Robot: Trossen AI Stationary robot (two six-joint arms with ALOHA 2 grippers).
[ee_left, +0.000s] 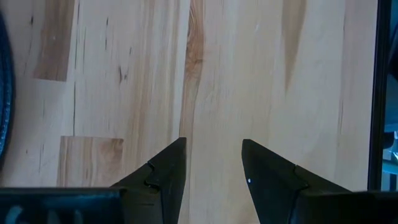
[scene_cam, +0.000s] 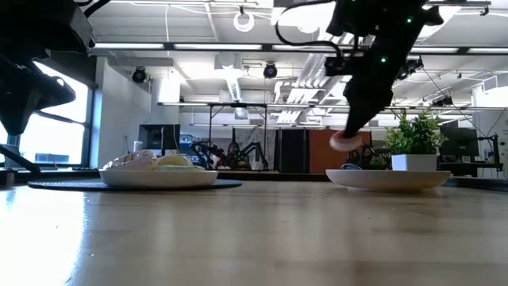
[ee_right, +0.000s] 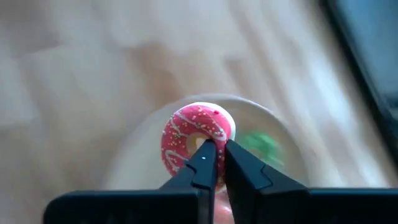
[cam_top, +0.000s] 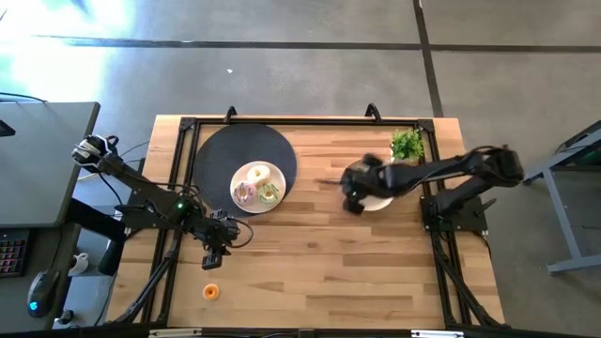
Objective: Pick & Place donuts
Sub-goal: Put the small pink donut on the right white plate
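Note:
In the right wrist view my right gripper [ee_right: 219, 144] is shut on a pink donut [ee_right: 189, 134] with white icing stripes. It hangs above a white plate [ee_right: 134, 163] that holds a small green donut [ee_right: 262, 144]. The high view puts this gripper [cam_top: 355, 197] at the right plate's [cam_top: 380, 201] left rim. My left gripper [ee_left: 213, 142] is open over bare wood, near the table's left side [cam_top: 214, 255]. A small orange donut [cam_top: 211, 292] lies flat on the table nearer the front edge. Several iced donuts [cam_top: 258, 185] lie on the left plate [cam_top: 235, 178]. My right gripper pinches the pink donut's ring [ee_right: 214, 132] between its two fingers. One fingertip [ee_right: 206, 152] sits at the hole and the other at the outer edge. The fingers come from above, slanting down. In the low view the donut [scene_cam: 344, 141] hangs clear above the plate [scene_cam: 389, 179].
The left plate sits on a round black mat [cam_top: 221, 150] at the far left. A potted green plant [cam_top: 407, 144] stands at the far right corner, just behind the right plate. A black frame [cam_top: 310, 120] rims the table. Bare wood lies between the plates and toward the near edge.

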